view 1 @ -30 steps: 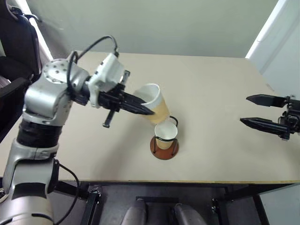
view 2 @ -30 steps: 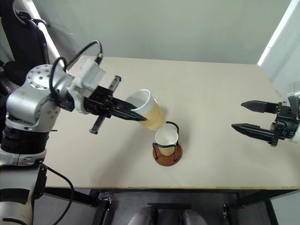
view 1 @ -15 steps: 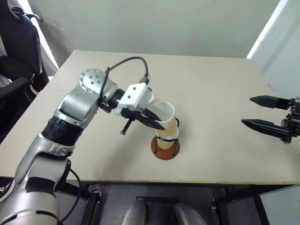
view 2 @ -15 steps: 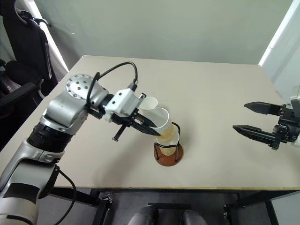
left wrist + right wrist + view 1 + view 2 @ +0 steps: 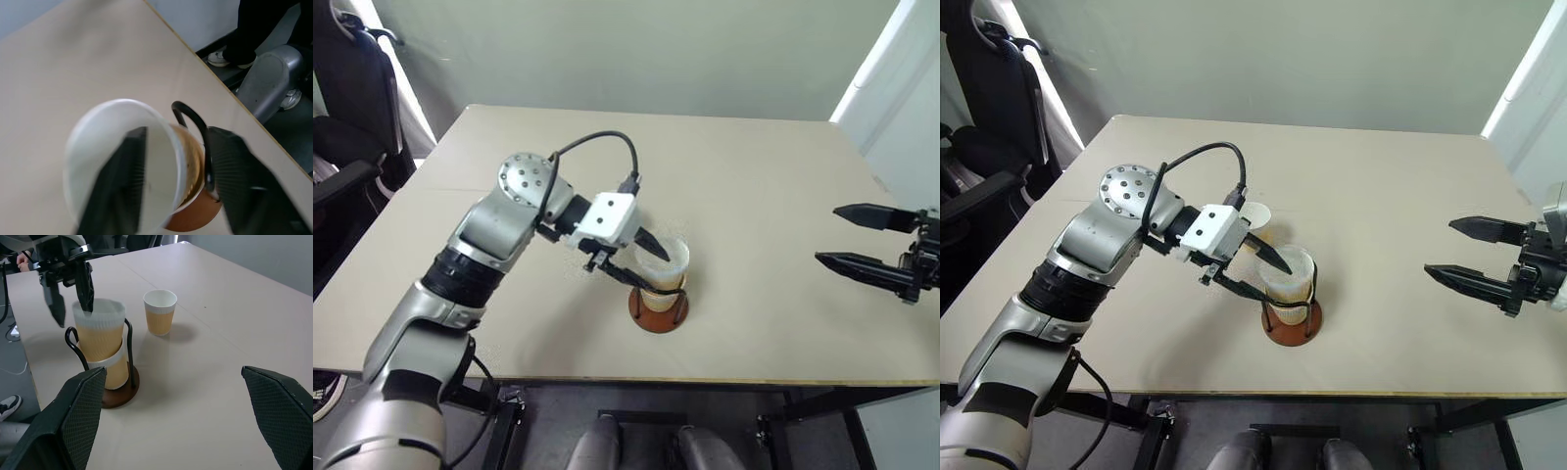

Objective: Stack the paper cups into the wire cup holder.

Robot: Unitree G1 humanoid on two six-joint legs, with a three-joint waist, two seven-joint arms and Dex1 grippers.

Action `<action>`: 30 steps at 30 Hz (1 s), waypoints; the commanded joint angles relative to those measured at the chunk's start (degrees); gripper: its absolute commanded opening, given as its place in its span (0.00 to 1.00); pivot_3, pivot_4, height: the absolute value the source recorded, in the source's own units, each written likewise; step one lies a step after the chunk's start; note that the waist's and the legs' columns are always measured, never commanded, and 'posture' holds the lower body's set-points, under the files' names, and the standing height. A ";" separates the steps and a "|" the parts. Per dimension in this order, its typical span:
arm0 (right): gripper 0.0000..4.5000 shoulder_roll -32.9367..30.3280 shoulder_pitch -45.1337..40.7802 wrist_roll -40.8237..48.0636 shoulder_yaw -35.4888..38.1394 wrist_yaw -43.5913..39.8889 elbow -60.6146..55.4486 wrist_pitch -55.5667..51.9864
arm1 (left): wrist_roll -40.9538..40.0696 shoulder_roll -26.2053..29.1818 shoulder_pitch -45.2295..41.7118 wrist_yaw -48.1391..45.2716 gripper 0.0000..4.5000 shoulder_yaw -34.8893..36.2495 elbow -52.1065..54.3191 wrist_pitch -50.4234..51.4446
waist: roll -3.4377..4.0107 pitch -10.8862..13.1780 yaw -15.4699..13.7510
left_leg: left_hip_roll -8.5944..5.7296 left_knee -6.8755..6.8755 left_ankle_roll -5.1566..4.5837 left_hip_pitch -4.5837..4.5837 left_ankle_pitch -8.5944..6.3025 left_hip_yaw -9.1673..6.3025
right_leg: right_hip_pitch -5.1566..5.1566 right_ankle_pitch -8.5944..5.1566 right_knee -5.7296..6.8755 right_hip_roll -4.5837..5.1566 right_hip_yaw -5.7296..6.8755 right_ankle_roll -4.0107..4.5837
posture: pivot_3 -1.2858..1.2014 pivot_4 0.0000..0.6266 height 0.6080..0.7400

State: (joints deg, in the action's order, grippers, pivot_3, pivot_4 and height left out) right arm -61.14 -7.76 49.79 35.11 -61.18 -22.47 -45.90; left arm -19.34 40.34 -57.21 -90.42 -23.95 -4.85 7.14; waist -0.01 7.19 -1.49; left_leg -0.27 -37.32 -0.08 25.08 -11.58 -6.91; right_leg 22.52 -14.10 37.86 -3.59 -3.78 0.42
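Near the table's (image 5: pixel 783 196) front edge, centre: wire cup holder (image 5: pixel 128 350) on its reddish-brown base, holding two nested paper cups, upper cup (image 5: pixel 99 325) seated in lower cup (image 5: pixel 111 369). Left gripper (image 5: pixel 641 262) at the upper cup's rim, fingers parted, one finger inside the cup, one outside, not clamping it. Third cup (image 5: pixel 160 312) upright just beyond the holder. Right gripper (image 5: pixel 852 238) far right, well apart, jaws wide and empty.

a beige table (image 5: pixel 783 196) stands before a plain pale grey-green wall (image 5: pixel 636 49). a black chair (image 5: pixel 352 88) is at the left, bright light at both sides.
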 commanded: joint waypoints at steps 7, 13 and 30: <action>1.00 -0.63 -1.19 0.65 1.68 0.86 -0.44 1.10 | -1.46 -1.28 -2.51 1.62 1.00 7.21 -1.84 3.31 | 0.00 0.00 0.00 | 0.00 -0.07 -0.01 -0.01 0.00 0.00 | -0.02 0.01 0.01 0.00 0.00 -0.02 | 0.52 0.24 1.00; 1.00 -0.63 -1.93 0.37 0.71 1.31 -0.16 1.37 | 14.62 0.49 -8.89 15.27 1.00 6.58 -28.58 -7.83 | 0.03 -0.01 -0.02 | 0.01 -0.11 -0.04 -0.08 -0.02 -0.03 | -0.07 0.03 0.02 0.00 -0.05 -0.03 | 0.52 0.24 1.00; 1.00 -1.36 -0.47 0.52 2.94 1.28 -1.17 0.33 | 29.25 -12.62 -16.03 27.37 1.00 6.13 -63.04 -25.55 | 0.00 0.05 -0.90 | -0.15 -0.86 -0.61 1.00 -0.36 0.21 | 0.39 0.34 -0.72 0.17 -0.30 -0.74 | 0.52 0.24 1.00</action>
State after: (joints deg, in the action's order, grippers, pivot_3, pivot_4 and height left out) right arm -61.34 -8.13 49.70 35.37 -60.05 -22.58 -45.58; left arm 9.42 27.57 -71.45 -63.39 -19.18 -67.96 -17.24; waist -0.02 7.24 -2.39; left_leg -0.42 -38.18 -0.74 26.06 -11.96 -6.60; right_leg 22.91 -13.74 37.09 -3.42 -4.15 -0.36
